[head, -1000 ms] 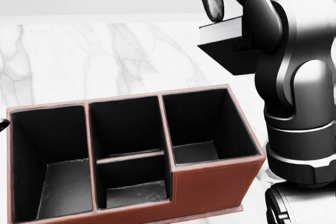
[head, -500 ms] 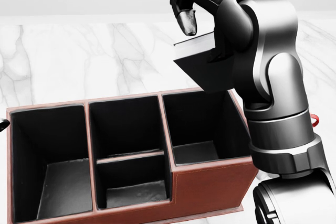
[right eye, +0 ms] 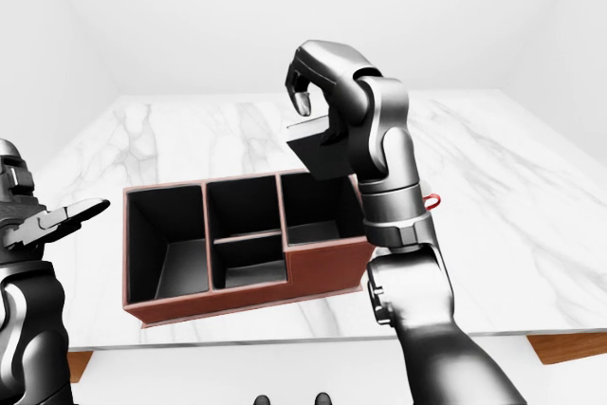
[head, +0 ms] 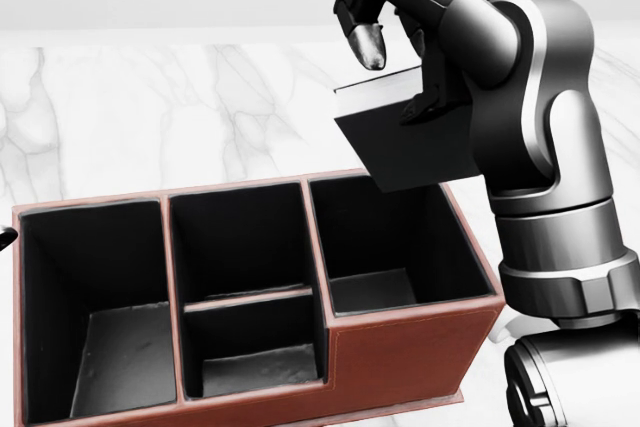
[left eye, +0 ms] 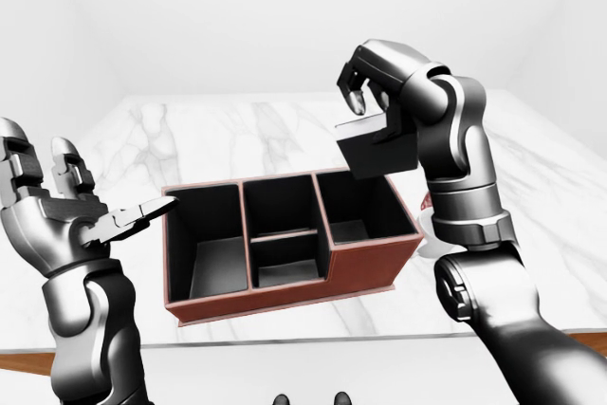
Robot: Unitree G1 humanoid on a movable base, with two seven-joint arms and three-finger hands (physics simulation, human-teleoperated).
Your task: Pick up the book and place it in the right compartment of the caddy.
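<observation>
Above the caddy's (head: 400, 347) right compartment, right hand (head: 400, 37) gripping book (head: 405, 142) (tilted)

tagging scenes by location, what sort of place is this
Probably a bare simulated room with a kitchen-style counter: a white marble counter, plain white walls, and a brown desk caddy on it.

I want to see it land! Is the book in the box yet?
Not yet. The right hand holds the book tilted above the caddy's empty right compartment.
</observation>
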